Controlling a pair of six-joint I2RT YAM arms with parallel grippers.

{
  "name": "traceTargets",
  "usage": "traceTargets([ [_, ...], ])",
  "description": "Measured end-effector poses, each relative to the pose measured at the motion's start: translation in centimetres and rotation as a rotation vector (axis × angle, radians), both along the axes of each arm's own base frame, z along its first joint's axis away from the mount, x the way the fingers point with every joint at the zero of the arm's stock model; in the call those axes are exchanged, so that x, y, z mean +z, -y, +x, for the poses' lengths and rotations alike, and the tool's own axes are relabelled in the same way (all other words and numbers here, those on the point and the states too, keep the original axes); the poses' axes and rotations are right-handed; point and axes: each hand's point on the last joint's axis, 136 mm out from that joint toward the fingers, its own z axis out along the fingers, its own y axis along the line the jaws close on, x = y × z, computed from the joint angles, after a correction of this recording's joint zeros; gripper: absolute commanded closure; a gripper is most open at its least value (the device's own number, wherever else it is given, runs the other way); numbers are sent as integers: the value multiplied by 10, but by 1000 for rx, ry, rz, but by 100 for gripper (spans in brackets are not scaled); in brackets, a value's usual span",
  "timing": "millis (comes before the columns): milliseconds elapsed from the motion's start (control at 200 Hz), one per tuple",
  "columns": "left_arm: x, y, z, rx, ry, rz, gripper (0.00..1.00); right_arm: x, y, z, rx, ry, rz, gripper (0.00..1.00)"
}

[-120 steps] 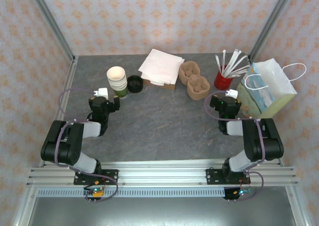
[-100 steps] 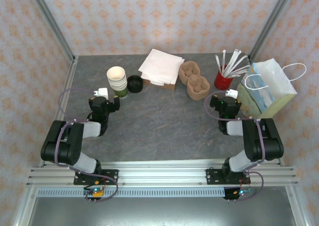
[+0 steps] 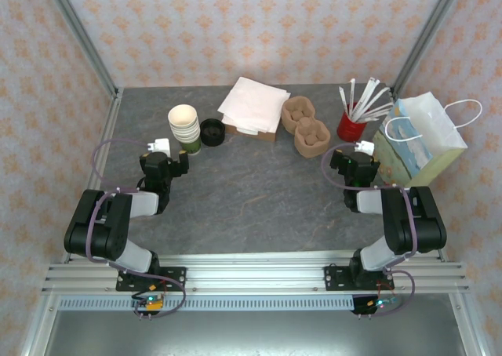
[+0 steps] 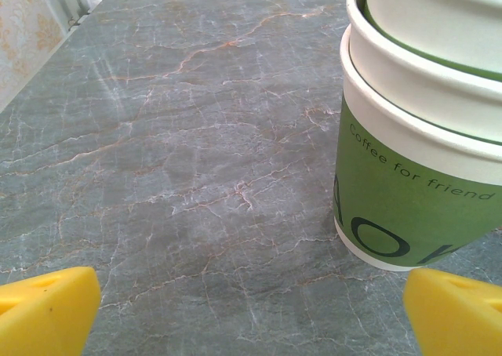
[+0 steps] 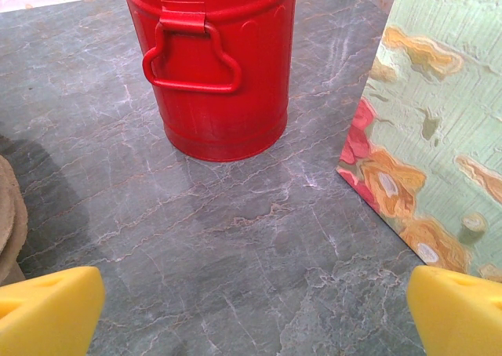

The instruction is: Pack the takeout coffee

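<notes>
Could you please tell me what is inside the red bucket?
Long white sticks, perhaps wrapped straws, stand in the red bucket, leaning right. Its wall hides their lower ends and anything else inside.

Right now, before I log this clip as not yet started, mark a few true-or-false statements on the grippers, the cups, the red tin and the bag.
1. The left gripper and the right gripper are both open and empty. True.
2. The red tin lies on its side. False: it stands upright, beside the paper bag.
3. The stack of green paper cups stands just ahead of the left gripper. True.
4. The top cup of that stack wears a lid. False: it is open, and the black lids sit beside the stack.
</notes>
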Motion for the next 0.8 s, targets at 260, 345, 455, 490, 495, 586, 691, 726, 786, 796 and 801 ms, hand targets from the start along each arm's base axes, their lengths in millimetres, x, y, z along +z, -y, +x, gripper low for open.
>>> traceTargets([
  [260,0,0,0,0,0,0,0,0,0,0,0,0,0,1],
  [345,0,0,0,0,0,0,0,0,0,0,0,0,0,1],
  [455,0,0,0,0,0,0,0,0,0,0,0,0,0,1],
  [490,0,0,0,0,0,0,0,0,0,0,0,0,0,1],
  [495,0,0,0,0,0,0,0,0,0,0,0,0,0,1],
  [586,1,-2,-1,11,-1,4,0,0,0,0,-1,0,0,1],
  [691,21,-17,-14,105,-10,11,0,12,-2,-3,-10,16,-11,1],
  [726,38,-24,-18,156,17,5,0,21,-2,-6,-20,27,-10,1],
  [786,69,-37,-28,253,82,-23,0,42,-2,-12,-50,61,11,1],
  [796,76,-40,-30,273,97,-32,0,46,-2,-13,-55,71,17,1],
  [801,77,-40,-31,279,101,-35,0,48,-1,-13,-57,74,19,1],
])
